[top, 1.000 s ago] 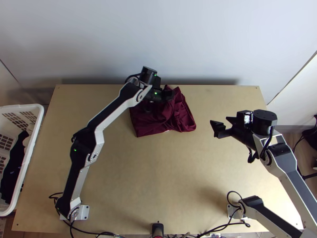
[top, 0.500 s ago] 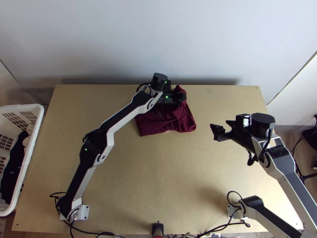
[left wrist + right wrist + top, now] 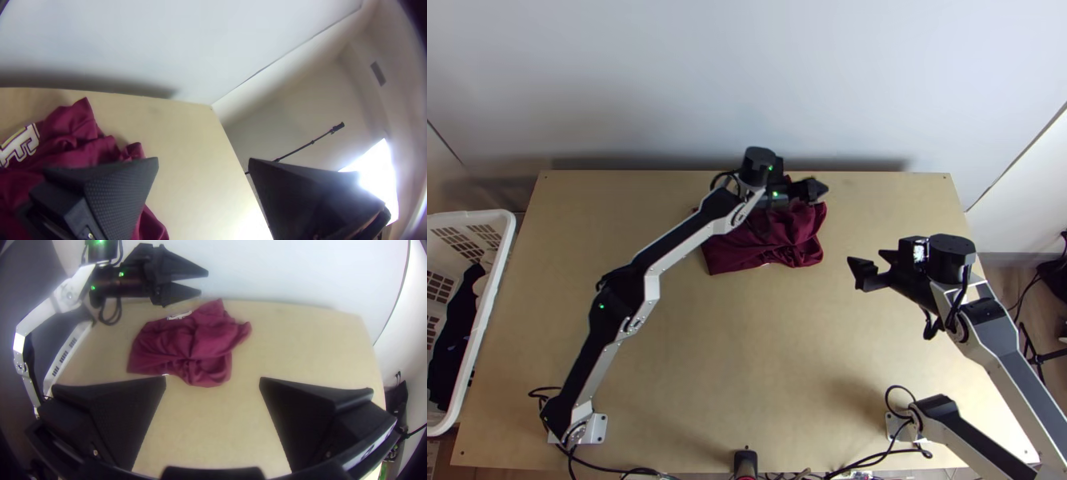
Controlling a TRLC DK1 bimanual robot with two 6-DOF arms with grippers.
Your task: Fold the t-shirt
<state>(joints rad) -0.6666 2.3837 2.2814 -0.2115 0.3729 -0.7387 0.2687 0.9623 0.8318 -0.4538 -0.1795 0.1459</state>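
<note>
The dark red t-shirt (image 3: 747, 248) lies bunched near the table's far edge, with uneven folds and a part sticking out to its right. My left gripper (image 3: 814, 190) is over its far right part, partly covering it. In the left wrist view, the same gripper (image 3: 203, 161) stands open, no cloth between its fingers, and a white print shows on the shirt (image 3: 75, 146). My right gripper (image 3: 865, 264) is right of the shirt, apart from it. In the right wrist view, that gripper (image 3: 212, 380) is open and empty, and the shirt (image 3: 178, 344) lies beyond it.
A white basket (image 3: 487, 320) holding dark and light cloth stands at the left edge. The wall (image 3: 747, 88) rises behind the table. Bare tabletop (image 3: 747, 360) spreads in front of the shirt.
My left gripper has moved right across the shirt's far part. The cloth's far right part has shifted right and now sticks out there. The right gripper has moved only slightly.
</note>
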